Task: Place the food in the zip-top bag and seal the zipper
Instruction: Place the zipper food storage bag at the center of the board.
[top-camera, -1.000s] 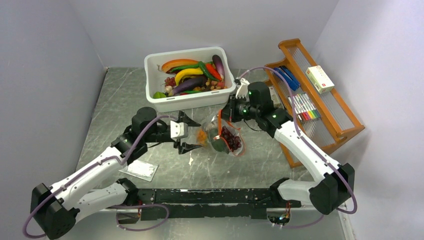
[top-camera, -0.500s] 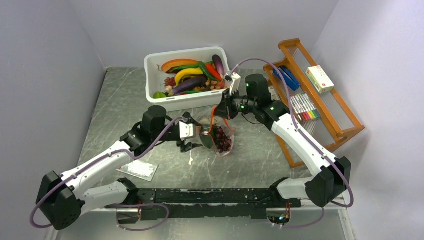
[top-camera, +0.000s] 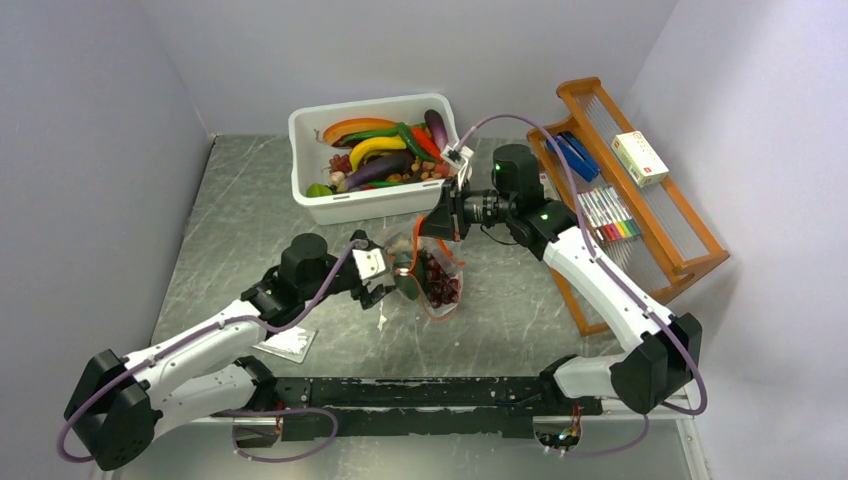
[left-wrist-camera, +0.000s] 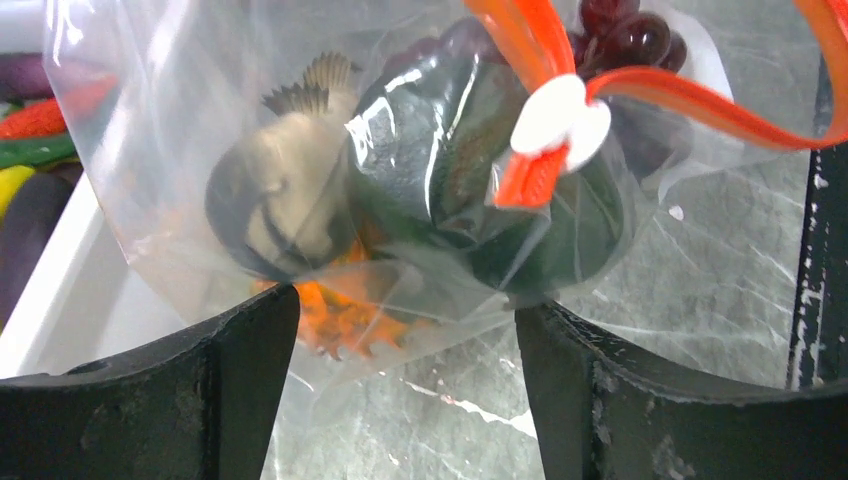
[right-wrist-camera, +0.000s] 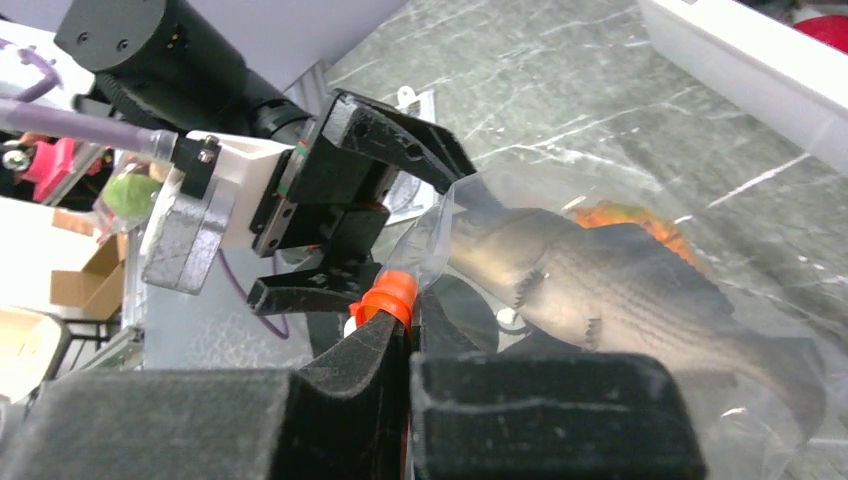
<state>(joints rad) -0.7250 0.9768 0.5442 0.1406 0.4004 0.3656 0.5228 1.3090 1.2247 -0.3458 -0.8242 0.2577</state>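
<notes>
Our right claw (right-wrist-camera: 408, 335) is pinching shut on the orange zipper (left-wrist-camera: 690, 100) strip and holding the clear bag (top-camera: 432, 290) up by it over the table (top-camera: 230, 200), just in front of the white tub (top-camera: 330, 208). Our left claw (left-wrist-camera: 405, 320) is standing with its jaws wide apart, and the bag's swollen belly is sitting between and just beyond the tips. Inside we are seeing the grapes (left-wrist-camera: 620, 35), the green piece (left-wrist-camera: 470, 190), the orange pineapple (left-wrist-camera: 335, 315) at the bottom and a fish-shaped toy (right-wrist-camera: 600, 290). The filling looks done to us, and the sealing is what we are facing now. We are judging the main risk to be the left jaws closing on film and food instead of the white slider (left-wrist-camera: 560, 115). That would be tugging the strip out of the thin pinch and dropping the load. The mouth is looping open, so a tilt could be spilling the grapes. Whether any part of the strip is already pressed together we cannot tell through the glare.
</notes>
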